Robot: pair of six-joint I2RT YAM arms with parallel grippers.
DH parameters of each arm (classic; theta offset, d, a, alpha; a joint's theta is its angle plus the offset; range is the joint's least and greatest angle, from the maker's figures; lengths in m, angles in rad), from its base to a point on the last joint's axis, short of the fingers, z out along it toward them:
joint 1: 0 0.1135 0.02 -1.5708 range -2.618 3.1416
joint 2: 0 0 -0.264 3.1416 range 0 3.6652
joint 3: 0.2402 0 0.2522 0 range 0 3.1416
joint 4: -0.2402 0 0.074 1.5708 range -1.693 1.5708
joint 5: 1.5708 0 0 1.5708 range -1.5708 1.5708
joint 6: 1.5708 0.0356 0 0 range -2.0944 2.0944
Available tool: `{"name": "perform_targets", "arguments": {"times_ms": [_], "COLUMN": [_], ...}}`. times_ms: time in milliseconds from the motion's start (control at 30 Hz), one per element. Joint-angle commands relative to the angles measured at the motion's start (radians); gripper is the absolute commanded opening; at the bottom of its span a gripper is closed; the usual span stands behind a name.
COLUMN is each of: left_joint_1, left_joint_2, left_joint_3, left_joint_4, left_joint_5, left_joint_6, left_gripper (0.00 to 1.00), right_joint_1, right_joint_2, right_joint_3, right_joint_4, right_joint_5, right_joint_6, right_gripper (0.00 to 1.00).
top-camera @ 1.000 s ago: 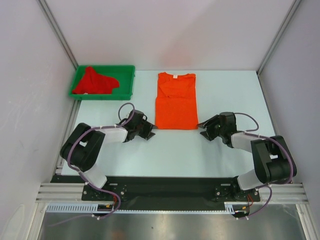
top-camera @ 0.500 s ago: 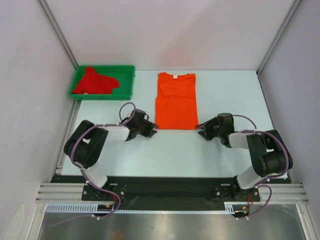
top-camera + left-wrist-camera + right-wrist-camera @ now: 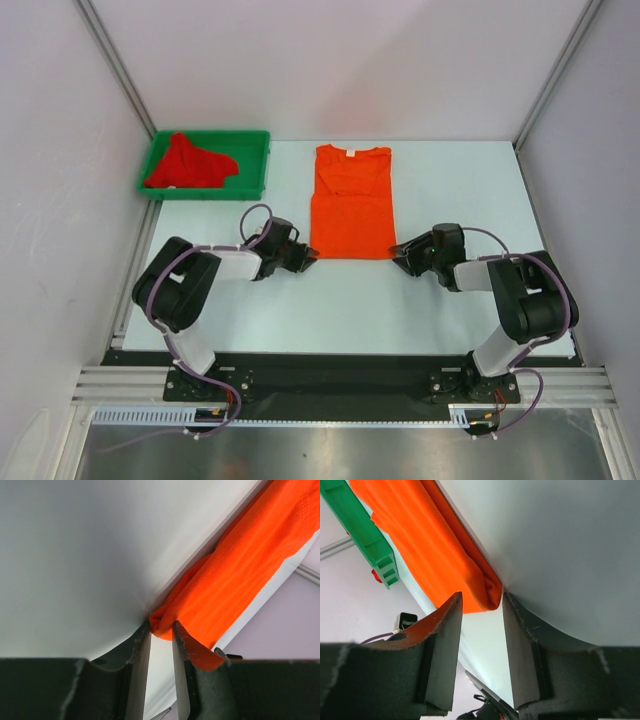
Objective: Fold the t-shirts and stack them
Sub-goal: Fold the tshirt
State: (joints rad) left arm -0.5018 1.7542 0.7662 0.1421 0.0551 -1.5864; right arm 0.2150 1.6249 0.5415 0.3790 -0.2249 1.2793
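Holding crumpled red t-shirt (image 3: 188,162): green tray (image 3: 205,192); orange t-shirt (image 3: 351,205) outside, on table (image 3: 350,300).

table (image 3: 450,190) | pale; on it: orange t-shirt (image 3: 350,205); green tray (image 3: 210,134)

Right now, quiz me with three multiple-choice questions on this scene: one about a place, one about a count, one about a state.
1. Where is the red t-shirt? A) in the green tray B) on the floor C) on a shelf
2. How many t-shirts show? A) one B) two C) four
3. How does the orange t-shirt lie? A) bunched in a heap B) hanging in the air C) spread flat on the table
Answers: 1 A, it sits crumpled inside the tray; 2 B, one red and one orange; 3 C, it lies flat at the table's middle.
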Motion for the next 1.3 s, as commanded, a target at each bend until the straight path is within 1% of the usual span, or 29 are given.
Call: {"name": "perform_targets", "arguments": {"times_ms": [0, 133, 200, 267, 333, 367, 400, 433, 567, 600, 700, 733, 800, 833, 867, 900, 933, 967, 1000, 1033, 1067, 1100, 1133, 1167, 1200, 1233, 1267], "left_joint_1": [0.003, 0.006, 0.009, 0.012, 0.014, 0.016, 0.017, 0.017, -0.003, -0.009, -0.041, -0.050, -0.082, -0.096, -0.127, -0.144, -0.161, -0.190, -0.201, -0.208, -0.222, -0.231, -0.241, -0.259, -0.270, -0.277, -0.293], "left_joint_2": [0.048, 0.053, 0.054, 0.057, 0.056, 0.054, 0.048, 0.041, -0.015, -0.033, -0.108, -0.154, -0.200, -0.232, -0.289, -0.329, -0.366, -0.439, -0.473, -0.510, -0.554, -0.634, -0.680, -0.720, -0.784, -0.811, -0.832], "left_joint_3": [-0.013, -0.018, -0.021, -0.021, -0.022, -0.030, -0.034, -0.039, -0.083, -0.109, -0.183, -0.200, -0.237, -0.249, -0.275, -0.297, -0.320, -0.359, -0.372, -0.381, -0.389, -0.390, -0.390, -0.386, -0.386, -0.386, -0.389], "left_joint_4": [-0.084, -0.081, -0.075, -0.067, -0.064, -0.055, -0.055, -0.053, -0.049, -0.050, -0.055, -0.059, -0.105, -0.130, -0.195, -0.226, -0.237, -0.254, -0.272, -0.297, -0.362, -0.393, -0.429, -0.491, -0.521, -0.565, -0.582], "left_joint_5": [-0.054, -0.054, -0.054, -0.054, -0.054, -0.054, -0.051, -0.040, -0.015, -0.012, -0.001, -0.003, 0.005, 0.005, 0.003, -0.001, -0.006, -0.008, -0.008, -0.008, -0.014, -0.026, -0.052, -0.054, -0.054, -0.082, -0.086], "left_joint_6": [0.006, 0.006, 0.008, 0.019, 0.026, 0.031, 0.032, 0.032, 0.042, 0.040, -0.003, -0.012, -0.037, -0.047, -0.084, -0.113, -0.142, -0.182, -0.193, -0.202, -0.208, -0.207, -0.207, -0.207, -0.207, -0.211, -0.211], "left_gripper": [0.30, 0.29, 0.27, 0.22, 0.17, 0.08, 0.03, 0.00, 0.00, 0.01, 0.00, 0.00, 0.01, 0.00, 0.01, 0.00, 0.00, 0.01, 0.00, 0.00, 0.00, 0.00, 0.00, 0.00, 0.00, 0.00, 0.00], "right_joint_1": [0.006, 0.007, 0.007, 0.009, 0.011, 0.011, 0.011, 0.011, 0.021, 0.030, 0.053, 0.061, 0.075, 0.095, 0.104, 0.115, 0.145, 0.159, 0.176, 0.202, 0.217, 0.234, 0.247, 0.291, 0.316, 0.343, 0.384], "right_joint_2": [0.041, 0.052, 0.058, 0.066, 0.072, 0.072, 0.070, 0.069, -0.009, -0.058, -0.138, -0.202, -0.272, -0.351, -0.387, -0.434, -0.474, -0.561, -0.606, -0.649, -0.740, -0.782, -0.830, -0.911, -0.956, -0.993, -1.051], "right_joint_3": [0.017, 0.026, 0.034, 0.043, 0.048, 0.048, 0.048, 0.049, 0.002, -0.011, -0.061, -0.074, -0.116, -0.130, -0.147, -0.173, -0.184, -0.190, -0.198, -0.213, -0.219, -0.225, -0.236, -0.241, -0.245, -0.252, -0.258], "right_joint_4": [-0.055, -0.066, -0.072, -0.081, -0.095, -0.103, -0.110, -0.139, -0.196, -0.210, -0.276, -0.319, -0.365, -0.423, -0.445, -0.469, -0.535, -0.573, -0.607, -0.682, -0.719, -0.761, -0.843, -0.880, -0.916, -0.971, -0.991], "right_joint_5": [0.059, 0.065, 0.068, 0.070, 0.067, 0.065, 0.064, 0.056, 0.061, 0.061, 0.059, 0.058, 0.062, 0.068, 0.070, 0.073, 0.087, 0.093, 0.101, 0.114, 0.117, 0.125, 0.134, 0.140, 0.148, 0.166, 0.173], "right_joint_6": [-0.012, -0.005, -0.006, -0.012, -0.023, -0.028, -0.031, -0.035, -0.047, -0.046, -0.052, -0.052, -0.049, -0.043, -0.022, -0.014, -0.006, 0.005, 0.023, 0.032, 0.038, 0.049, 0.080, 0.095, 0.118, 0.153, 0.175], "right_gripper": [0.43, 0.39, 0.36, 0.26, 0.10, 0.00, 0.00, 0.00, 0.00, 0.00, 0.00, 0.00, 0.00, 0.00, 0.00, 0.00, 0.00, 0.00, 0.00, 0.00, 0.00, 0.00, 0.00, 0.00, 0.00, 0.00, 0.00]}}
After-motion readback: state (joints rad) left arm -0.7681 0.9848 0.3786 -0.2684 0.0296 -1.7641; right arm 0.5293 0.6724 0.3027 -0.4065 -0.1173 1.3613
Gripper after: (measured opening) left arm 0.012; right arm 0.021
